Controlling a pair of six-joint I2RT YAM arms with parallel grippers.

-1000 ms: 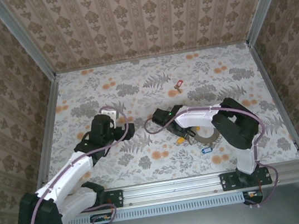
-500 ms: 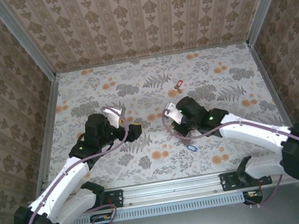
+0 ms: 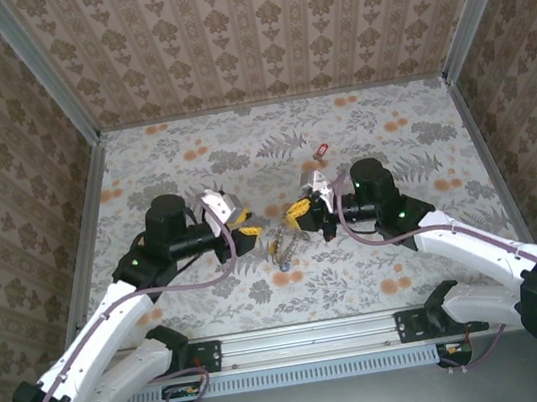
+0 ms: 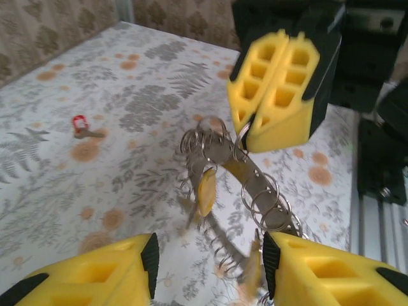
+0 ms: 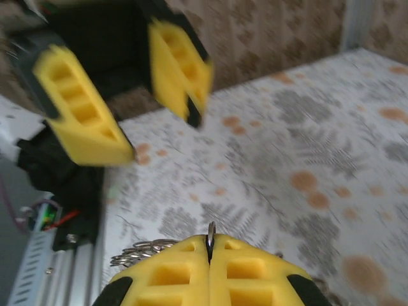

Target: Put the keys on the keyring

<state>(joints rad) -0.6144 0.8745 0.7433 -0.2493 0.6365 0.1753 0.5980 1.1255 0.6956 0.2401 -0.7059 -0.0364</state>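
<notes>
The right gripper (image 5: 209,247) has its two yellow ribbed plastic fingers pressed together, clamped on one thin wire turn of the large silvery-grey coiled metal keyring (image 4: 224,159). In the right wrist view that wire stands up out of the seam between the fingertips, and more coils spread out just left of them.

In the left wrist view the keyring hangs from those closed tips above the floral-patterned table (image 4: 95,76). It slopes down toward the left gripper (image 4: 207,258), whose yellow fingers stand apart. The loop's lower coils reach the gap between these fingers, nearer the one at the right of that view. The picture is blurred there, so I cannot tell whether they touch it.

A small yellow-headed key (image 4: 205,191) dangles from the keyring, about midway between the two grippers' fingertips. From above, the two pairs of fingers face each other closely, with the keyring sagging between them. A tiny red-headed key (image 4: 79,123) lies flat on the table, well apart from both sets of fingers, out beyond the right gripper's.
</notes>
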